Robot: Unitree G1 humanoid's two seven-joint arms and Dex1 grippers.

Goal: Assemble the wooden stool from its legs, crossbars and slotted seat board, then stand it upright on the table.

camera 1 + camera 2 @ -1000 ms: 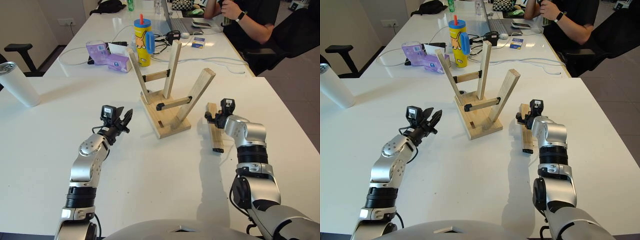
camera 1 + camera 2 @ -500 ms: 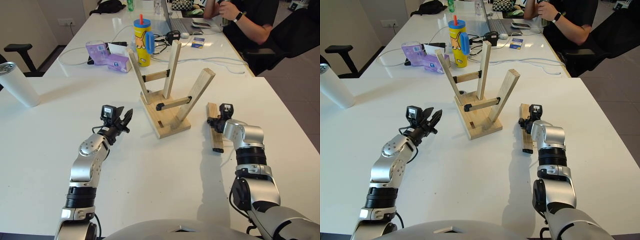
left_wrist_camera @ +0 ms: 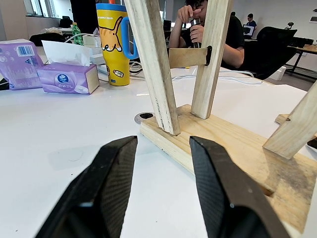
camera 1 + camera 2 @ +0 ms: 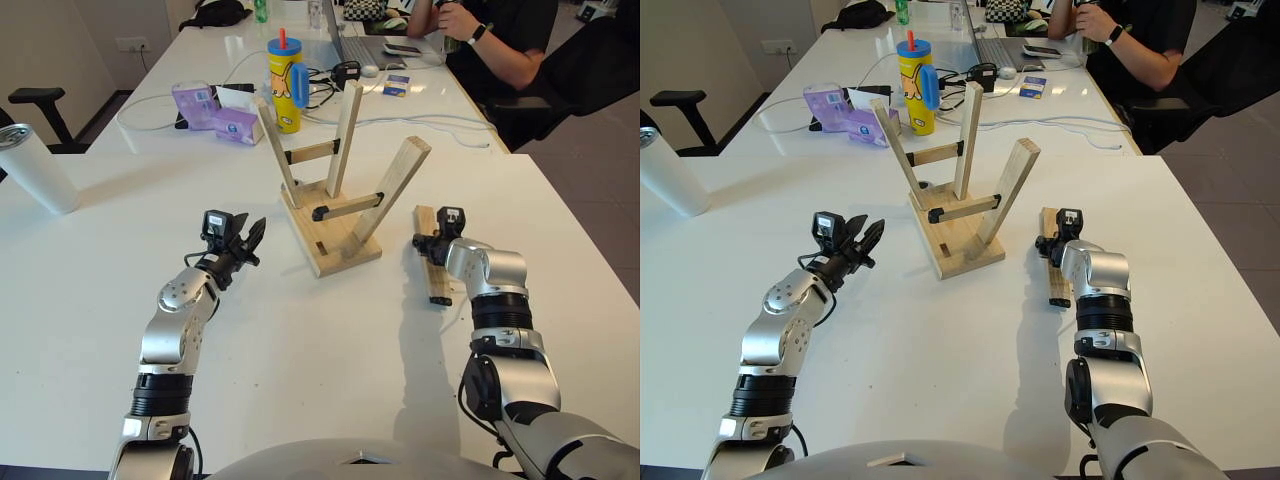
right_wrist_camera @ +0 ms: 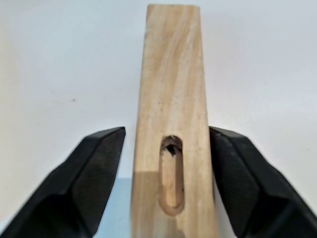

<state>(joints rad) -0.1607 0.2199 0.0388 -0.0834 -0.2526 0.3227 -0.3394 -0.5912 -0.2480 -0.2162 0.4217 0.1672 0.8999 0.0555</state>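
My right tool (image 5: 166, 133) stands open and empty, astride the loose leg (image 5: 168, 64) lying flat on the table (image 5: 59, 59); its long axis runs straight ahead between the jaws

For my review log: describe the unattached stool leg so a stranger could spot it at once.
On the white table, just right of the upturned half-built stool, a wooden leg lies flat between the right pincer's open fingers. Unlike the three legs standing in the seat board, it is loose and shows an oval slot.
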